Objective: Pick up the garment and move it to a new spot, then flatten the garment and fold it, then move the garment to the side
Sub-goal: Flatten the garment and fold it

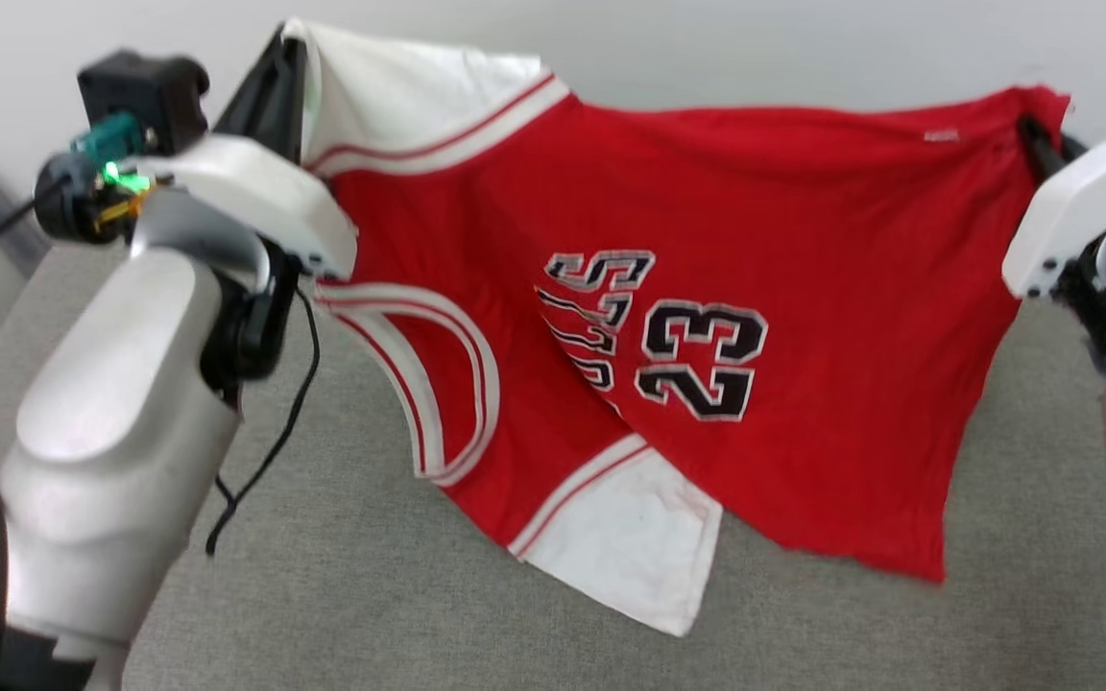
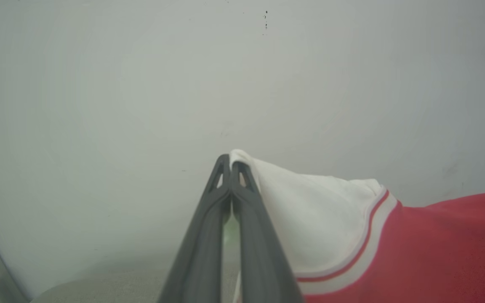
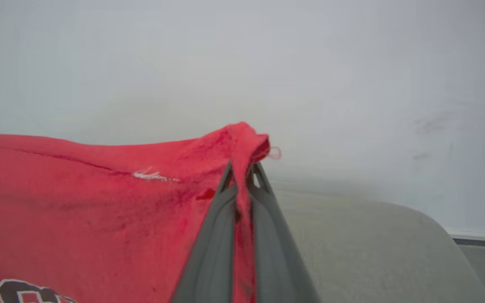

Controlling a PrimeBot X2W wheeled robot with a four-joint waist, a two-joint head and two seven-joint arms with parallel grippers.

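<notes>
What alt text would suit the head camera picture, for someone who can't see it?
A red jersey with white sleeves and the number 23 hangs stretched between the robot's hands: left hand pinching a white sleeve, right hand a red corner, over a grey carpeted surface.

My left forearm (image 1: 102, 413) is a silver-grey shell, its wrist cover (image 1: 265, 197) glossy white. A black cable (image 1: 275, 441) loops below, near a black camera block (image 1: 140, 91), teal plug (image 1: 109, 139) and green light (image 1: 126, 179). My left gripper (image 2: 230, 162) has long fingers (image 2: 200, 244) — dark grey.
</notes>
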